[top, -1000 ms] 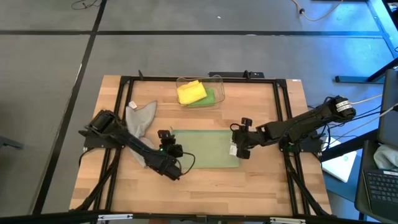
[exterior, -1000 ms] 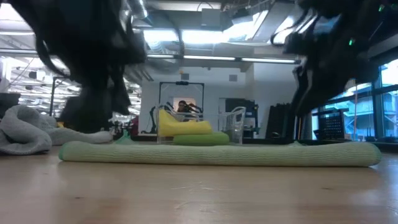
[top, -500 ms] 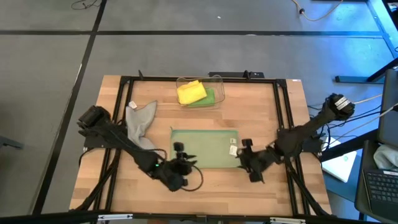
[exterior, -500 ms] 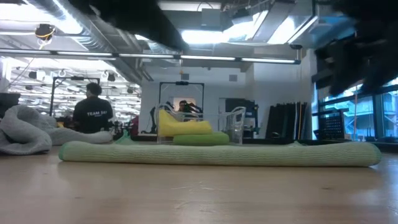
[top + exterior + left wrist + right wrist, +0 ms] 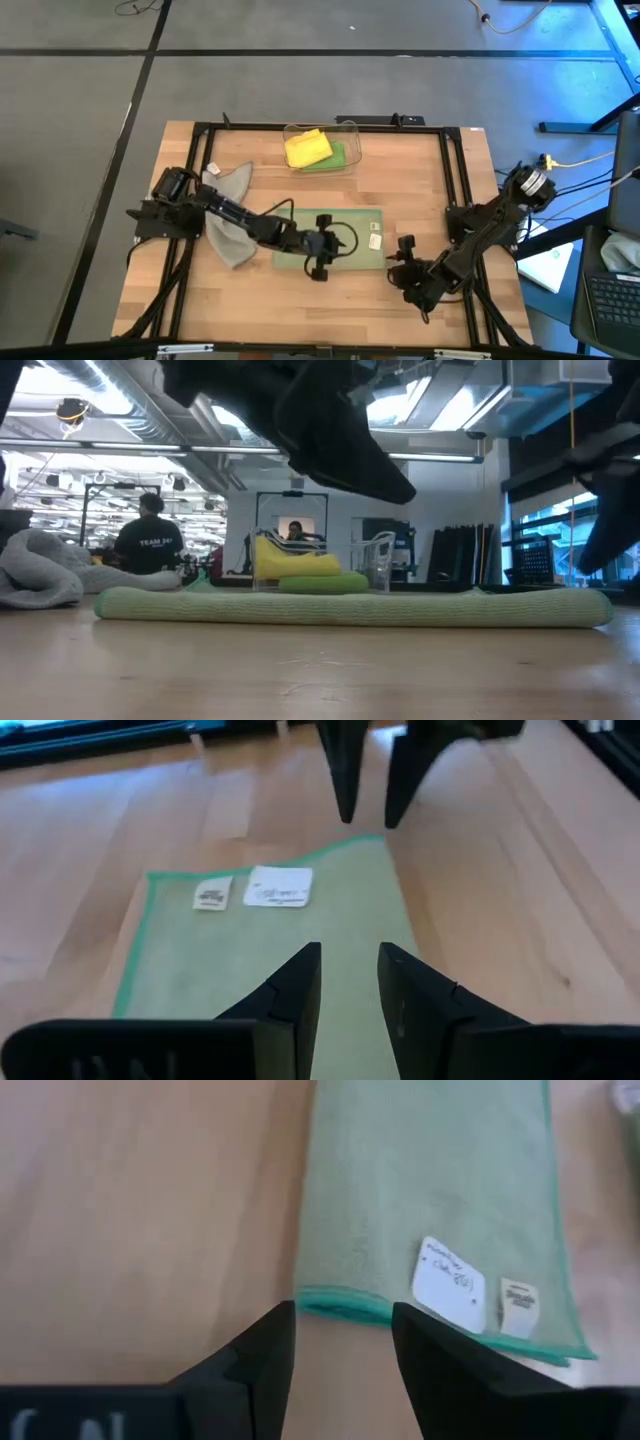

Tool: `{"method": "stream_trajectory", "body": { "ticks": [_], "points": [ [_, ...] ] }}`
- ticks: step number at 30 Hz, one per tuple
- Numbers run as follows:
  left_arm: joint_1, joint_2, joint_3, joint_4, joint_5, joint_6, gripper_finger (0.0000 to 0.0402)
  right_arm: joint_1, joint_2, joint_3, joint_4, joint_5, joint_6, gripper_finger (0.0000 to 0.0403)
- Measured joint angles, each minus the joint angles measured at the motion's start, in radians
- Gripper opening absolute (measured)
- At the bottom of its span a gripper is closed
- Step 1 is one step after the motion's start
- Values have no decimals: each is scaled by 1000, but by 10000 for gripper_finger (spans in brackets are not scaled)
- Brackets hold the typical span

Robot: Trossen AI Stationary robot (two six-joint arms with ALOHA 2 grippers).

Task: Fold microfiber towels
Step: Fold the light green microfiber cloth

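Folding of the pale sage green microfiber towel [image 5: 345, 238], lying flat mid-bench, half done: left tool [image 5: 320, 268] over its middle, right tool [image 5: 397, 268] beside its corner, both slightly apart and empty; next, pinching the near edge.

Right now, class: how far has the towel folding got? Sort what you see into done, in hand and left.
Done: the pale sage green microfiber towel lies as a flat folded rectangle mid-table.
In hand: nothing gripped; the left claw hangs over it, the right claw open beside its tagged corner.
Left: the grey towel lies crumpled; the yellow towel and bright green towel sit in the clear plastic bin.
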Motion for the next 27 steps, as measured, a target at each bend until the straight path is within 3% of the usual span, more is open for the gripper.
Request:
{"method": "stream_trajectory", "body": {
  "ticks": [5, 27],
  "points": [
    [25, 0, 0, -20, 6, -6, 94, 2, 77, 0, 78, 125, -3, 181],
    [31, 0, 0, 15, 6, 28, 94, 21, 104, 0, 166, 101, 82, 187]
  ]
}}
